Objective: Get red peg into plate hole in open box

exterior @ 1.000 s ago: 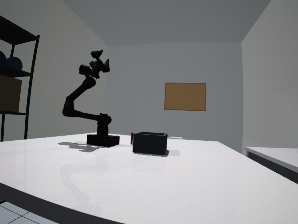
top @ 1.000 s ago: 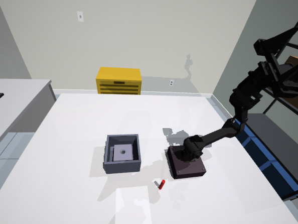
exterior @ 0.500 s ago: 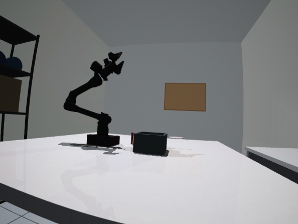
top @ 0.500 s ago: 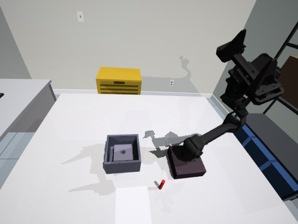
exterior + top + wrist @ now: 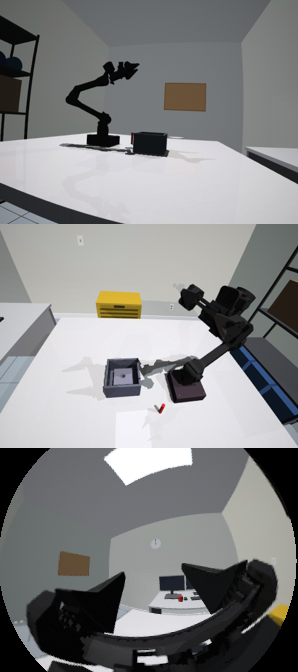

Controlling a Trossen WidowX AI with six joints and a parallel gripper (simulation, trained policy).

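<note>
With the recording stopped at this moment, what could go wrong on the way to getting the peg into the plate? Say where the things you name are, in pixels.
The slim red peg (image 5: 161, 408) (image 5: 132, 138) stands upright on the table, so an off-centre approach by the open gripper (image 5: 138, 67) (image 5: 153, 570) could topple it.

The box (image 5: 123, 392) (image 5: 150, 143) has raised walls around the plate (image 5: 118, 379); carried too low, the peg might catch a rim.

The hole (image 5: 123, 375) looks small, so a tilted or slightly misplaced peg could land on the plate instead.

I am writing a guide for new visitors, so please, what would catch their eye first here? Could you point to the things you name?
Probably the black arm, raised above the white table (image 5: 83, 425) (image 5: 150, 181), its gripper (image 5: 138, 67) (image 5: 153, 570) open. Next, the small red peg (image 5: 162, 408) (image 5: 132, 138), upright near the arm's base (image 5: 190, 395) (image 5: 91, 140), and the yellow cabinet (image 5: 119, 298) by the wall.
</note>
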